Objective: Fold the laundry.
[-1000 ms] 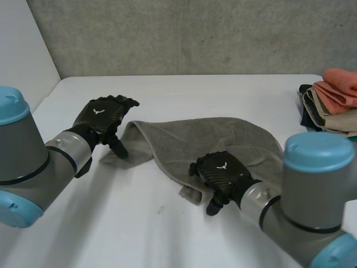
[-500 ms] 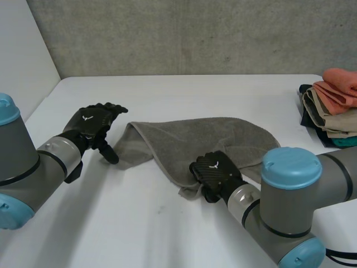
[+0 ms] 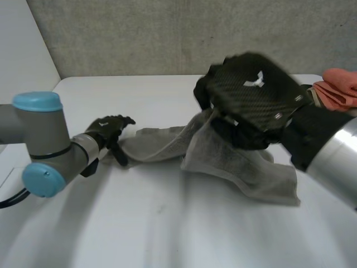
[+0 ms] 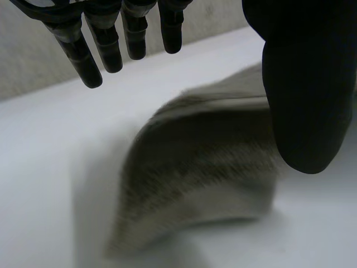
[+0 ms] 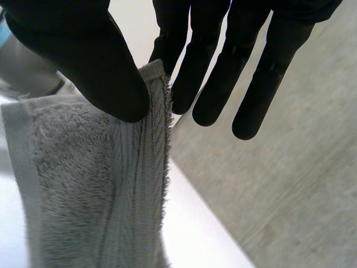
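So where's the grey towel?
Head view: grey towel mid-table, one corner pinched up by the right robot hand, other end beside the left robot hand.

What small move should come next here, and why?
Probably close the left robot hand on the towel: the right robot hand pinches a towel corner above the table, the towel's other end lies by the open left robot hand, so both hands would then hold it.

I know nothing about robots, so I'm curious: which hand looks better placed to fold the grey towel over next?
Probably the right hand. It pinches a corner of the towel between thumb and fingers, raised above the table. The left hand lies open at the towel's other end, gripping nothing.
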Tool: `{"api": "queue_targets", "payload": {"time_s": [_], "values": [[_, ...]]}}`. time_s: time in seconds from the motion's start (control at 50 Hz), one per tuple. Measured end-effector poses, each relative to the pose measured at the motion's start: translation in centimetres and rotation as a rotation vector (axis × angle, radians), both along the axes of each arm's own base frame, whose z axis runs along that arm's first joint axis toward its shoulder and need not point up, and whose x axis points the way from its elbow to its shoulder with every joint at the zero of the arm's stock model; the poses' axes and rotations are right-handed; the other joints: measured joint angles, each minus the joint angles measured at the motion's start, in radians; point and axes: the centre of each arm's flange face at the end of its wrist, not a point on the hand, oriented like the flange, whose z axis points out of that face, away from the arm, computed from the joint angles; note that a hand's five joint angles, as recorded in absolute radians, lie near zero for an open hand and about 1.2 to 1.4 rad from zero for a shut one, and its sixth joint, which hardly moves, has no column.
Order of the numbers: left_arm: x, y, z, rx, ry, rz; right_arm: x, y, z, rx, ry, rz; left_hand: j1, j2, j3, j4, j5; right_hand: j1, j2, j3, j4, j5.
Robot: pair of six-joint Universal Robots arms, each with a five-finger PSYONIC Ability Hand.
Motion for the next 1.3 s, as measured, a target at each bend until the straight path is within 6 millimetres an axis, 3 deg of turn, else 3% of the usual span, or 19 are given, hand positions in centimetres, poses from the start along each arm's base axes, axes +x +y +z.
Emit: {"api": "queue_targets", "payload": {"time_s": [0.04,0.12,0.14,0.16,0.24,0.32,0.42,0.54,0.58,0.64,0.66,0.7,0.72,0.82,0.88,0.98,1.08,1.2,1.3], "values": [[-0.6,-0.2,-1.2,0.037,-0.009,-0.003,-0.9,0.4,1.9,-0.035,-0.048,0.001,0.022,0.022,0.012,0.013,0.012,0.000,0.000,0.000,0.000,0.000],[-0.9,-0.5,-2.0,0.062,-0.001,0.013,-1.7,0.3,3.1,-0.038,-0.090,-0.009,0.740,0.648,0.617,0.627,0.594,0.000,0.000,0.000,0.000,0.000],[-0.9,-0.5,-2.0,0.068,0.002,0.016,-1.9,0.1,3.1,-0.036,-0.095,-0.015,0.740,0.648,0.617,0.627,0.594,0.000,0.000,0.000,0.000,0.000],[-0.9,-0.4,-2.1,0.079,0.008,0.021,-2.1,-0.2,3.2,-0.032,-0.100,-0.027,0.969,0.910,0.887,0.902,0.855,0.000,0.000,0.000,0.000,0.000],[-0.5,0.0,-1.3,0.097,0.015,0.039,-3.1,-2.9,2.4,-0.002,-0.095,-0.096,0.972,0.988,0.974,0.992,0.905,0.000,0.000,0.000,0.000,0.000],[0.5,0.0,1.4,0.033,0.016,0.066,-3.7,-6.2,0.4,0.041,-0.049,-0.161,0.972,0.988,0.974,0.993,0.905,0.000,0.000,0.000,0.000,0.000],[1.5,-0.9,6.5,-0.171,0.056,0.094,-3.7,-10.2,-2.7,0.086,0.065,-0.234,0.972,0.989,0.974,0.993,0.905,0.000,0.000,0.000,0.000,0.000],[1.6,-2.5,12.6,-0.474,0.144,0.107,-2.3,-14.5,-3.8,0.027,0.139,-0.330,0.972,0.991,0.978,0.994,0.905,0.000,0.005,0.006,0.001,0.000],[1.2,-3.4,16.2,-0.648,0.204,0.104,-1.2,-16.7,-2.4,-0.075,0.081,-0.384,0.972,0.991,0.978,0.994,0.905,0.000,0.005,0.007,0.001,0.000],[0.8,-3.8,19.4,-0.790,0.256,0.099,-0.2,-18.4,0.3,-0.207,-0.037,-0.423,0.972,0.991,0.978,0.994,0.905,0.000,0.005,0.007,0.001,0.000],[0.7,-3.9,21.2,-0.860,0.282,0.098,0.2,-19.0,2.3,-0.289,-0.120,-0.431,0.972,0.991,0.978,0.994,0.905,0.000,0.005,0.007,0.001,0.000],[0.6,-3.9,22.3,-0.903,0.298,0.100,0.4,-19.3,3.8,-0.353,-0.189,-0.430,0.972,0.991,0.978,0.994,0.905,0.000,0.005,0.007,0.002,0.000],[0.5,-3.9,24.0,-0.962,0.321,0.107,0.5,-19.5,6.2,-0.449,-0.294,-0.416,0.972,0.991,0.978,0.994,0.905,0.000,0.005,0.007,0.001,0.000],[1.4,-3.7,26.4,-1.017,0.343,0.165,0.2,-20.2,9.7,-0.587,-0.477,-0.317,0.972,0.991,0.978,0.994,0.905,0.000,0.005,0.007,0.001,0.004],[2.1,-3.3,26.4,-0.991,0.336,0.193,-0.1,-20.9,9.5,-0.575,-0.482,-0.256,0.972,0.991,0.978,0.994,0.905,0.000,0.005,0.007,0.002,0.010],[2.5,-2.0,23.6,-0.860,0.284,0.168,-0.7,-22.6,5.8,-0.448,-0.368,-0.173,0.972,0.991,0.978,0.994,0.905,0.000,0.005,0.007,0.001,0.010],[2.0,0.8,16.7,-0.619,0.184,0.076,-1.9,-23.6,-1.1,-0.276,-0.171,-0.112,0.972,0.992,0.979,0.998,0.905,0.000,0.006,0.007,0.002,0.010],[1.6,4.9,9.0,-0.385,0.051,0.005,-3.3,-23.0,-9.0,-0.159,0.040,-0.081,0.972,0.992,0.979,0.998,0.905,0.000,0.006,0.007,0.002,0.010],[1.4,7.8,4.9,-0.269,-0.033,-0.039,-4.1,-21.6,-14.5,-0.120,0.227,-0.058,0.972,0.992,0.979,0.998,0.905,-0.019,-0.033,-0.027,-0.037,-0.014]]}}
